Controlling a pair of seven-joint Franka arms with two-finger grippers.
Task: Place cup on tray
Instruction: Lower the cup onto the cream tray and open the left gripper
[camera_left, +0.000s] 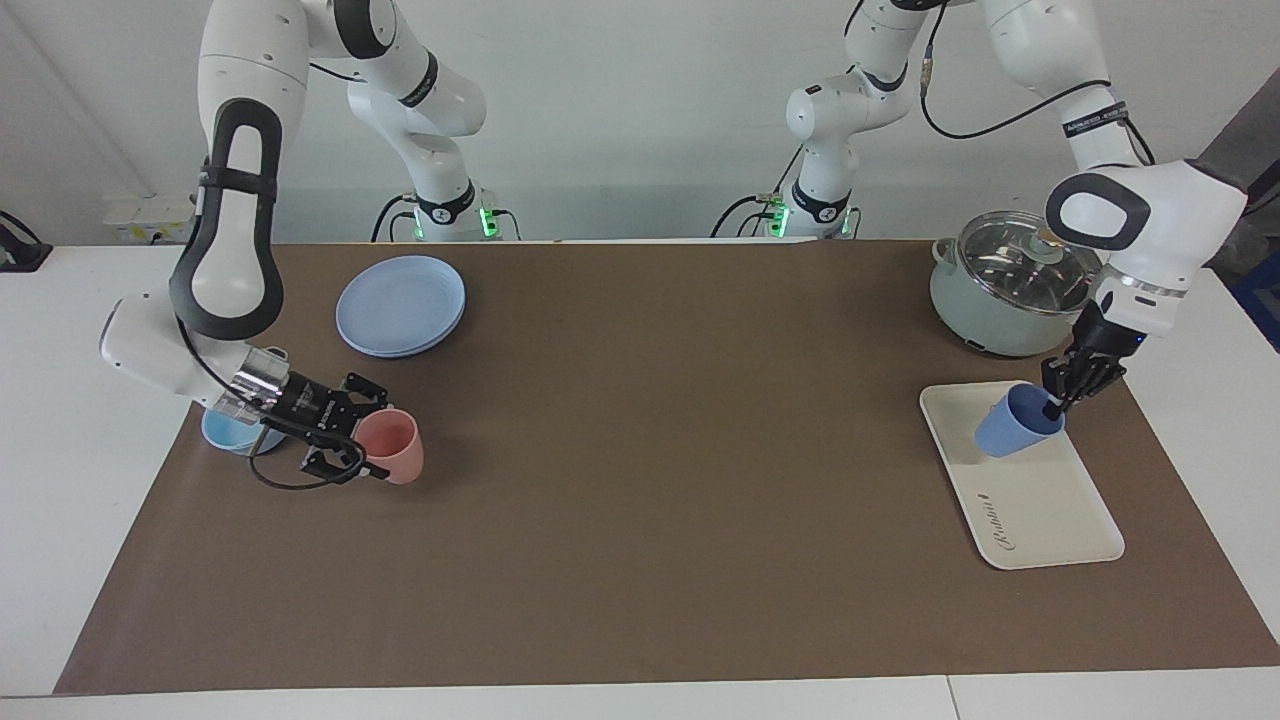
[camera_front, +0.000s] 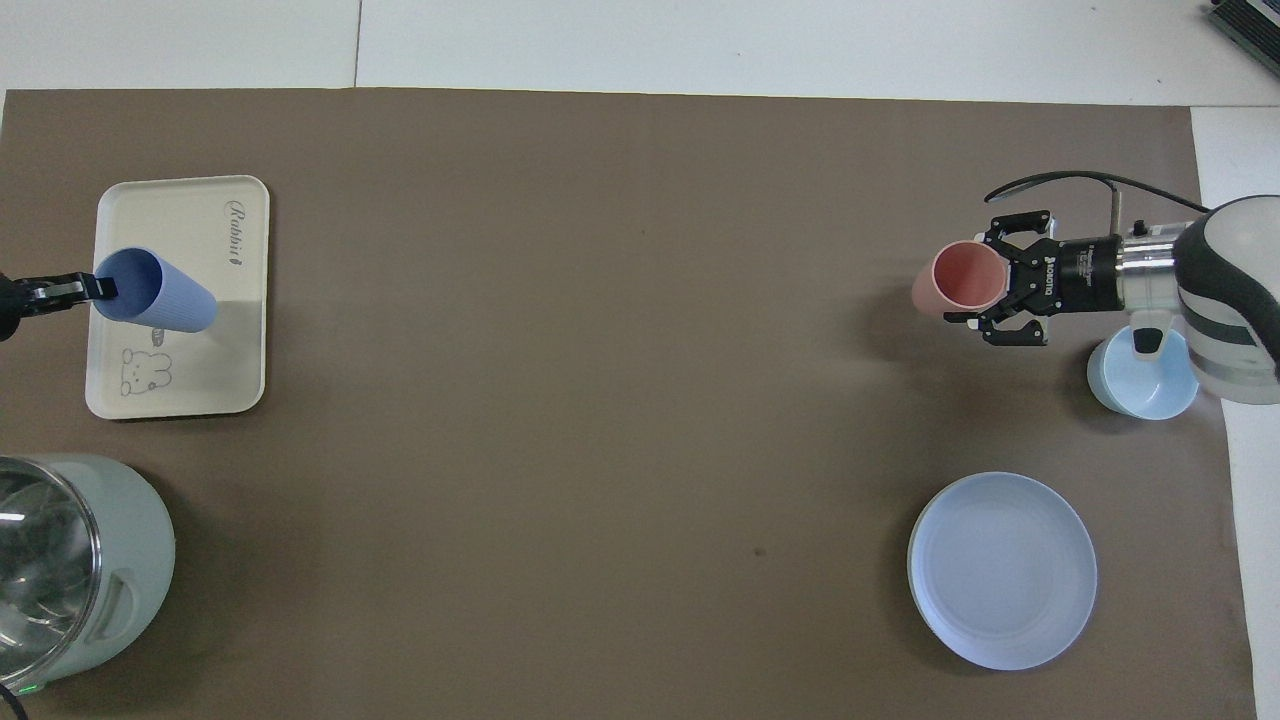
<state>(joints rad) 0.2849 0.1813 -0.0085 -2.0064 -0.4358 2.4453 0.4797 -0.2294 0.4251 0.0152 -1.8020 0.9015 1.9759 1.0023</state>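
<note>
The periwinkle-blue cup hangs tilted in my left gripper, which is shut on its rim. The cup is over the part of the cream-white tray that lies nearer to the robots. I cannot tell whether its base touches the tray. In the overhead view the cup lies across the tray, between the lettering and the bear drawing, with the left gripper at its mouth. My right gripper is low at the right arm's end of the table, at the rim of a salmon-pink tumbler.
A light-blue bowl stands under the right wrist, beside the pink tumbler. A round blue plate lies nearer to the robots. A pale-green pot with a glass lid stands next to the tray, nearer to the robots.
</note>
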